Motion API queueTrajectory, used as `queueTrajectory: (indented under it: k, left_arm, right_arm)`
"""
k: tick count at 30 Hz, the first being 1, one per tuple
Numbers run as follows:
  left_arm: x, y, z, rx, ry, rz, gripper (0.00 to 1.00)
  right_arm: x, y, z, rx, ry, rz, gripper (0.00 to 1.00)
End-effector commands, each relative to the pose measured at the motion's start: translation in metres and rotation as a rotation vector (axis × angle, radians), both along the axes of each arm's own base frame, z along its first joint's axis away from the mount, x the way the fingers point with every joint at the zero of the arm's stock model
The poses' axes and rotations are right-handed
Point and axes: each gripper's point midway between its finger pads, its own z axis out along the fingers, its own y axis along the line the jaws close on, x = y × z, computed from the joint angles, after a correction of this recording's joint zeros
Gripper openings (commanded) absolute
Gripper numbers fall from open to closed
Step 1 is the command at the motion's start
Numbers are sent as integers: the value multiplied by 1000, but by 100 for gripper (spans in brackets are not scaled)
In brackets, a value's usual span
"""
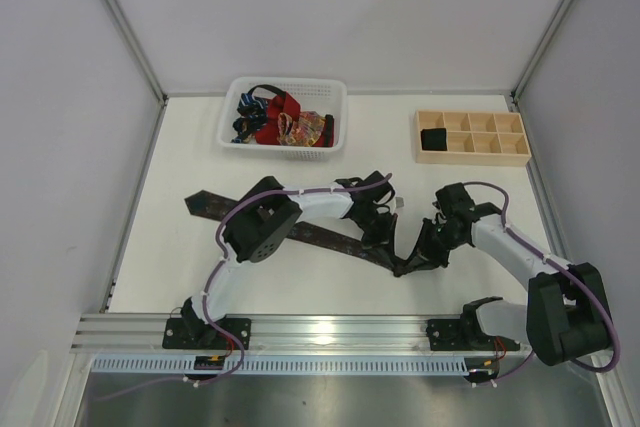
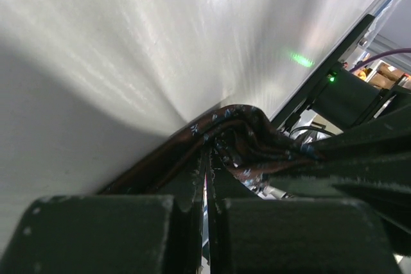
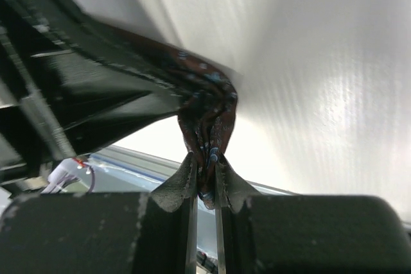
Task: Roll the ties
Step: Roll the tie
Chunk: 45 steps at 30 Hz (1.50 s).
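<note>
We count 1 dark tie on the table. Its long axis runs diagonally, with the wide tip far-left and the bunched end near-right. There, the left gripper and the right gripper each pinch its fabric.

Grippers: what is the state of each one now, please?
Left gripper: closed, pinching the tie.
Right gripper: closed, holding the same tie.

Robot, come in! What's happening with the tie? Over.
Left fingers shut on the dark tie. Right fingers shut on it too, same bunched end. Rest lies flat, not yet rolled. Basket, tray far back, apart.
</note>
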Motion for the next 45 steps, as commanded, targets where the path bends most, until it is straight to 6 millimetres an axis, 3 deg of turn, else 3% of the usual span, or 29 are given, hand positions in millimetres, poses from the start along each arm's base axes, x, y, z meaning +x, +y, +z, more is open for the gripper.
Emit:
queueTrajectory:
  k: [1, 17, 20, 31, 39, 45]
  left_arm:
    - [7, 4, 21, -19, -81, 6, 2]
    - [-1, 4, 47, -84, -96, -11, 4]
    - [-4, 0, 41, -87, -64, -14, 4]
    - [12, -19, 29, -79, -62, -12, 4]
    - [14, -15, 20, -69, -58, -10, 4]
    - [29, -4, 19, -44, -111, 36, 4]
  right_arm:
    - [3, -9, 3, -87, 2, -40, 0]
    - [19, -6, 13, -115, -6, -145, 0]
    - [20, -4, 12, -116, -1, -150, 0]
    - [30, 9, 19, -82, -24, -174, 0]
    - [43, 15, 16, -172, -20, -216, 0]
    - [46, 14, 8, -305, -2, -239, 0]
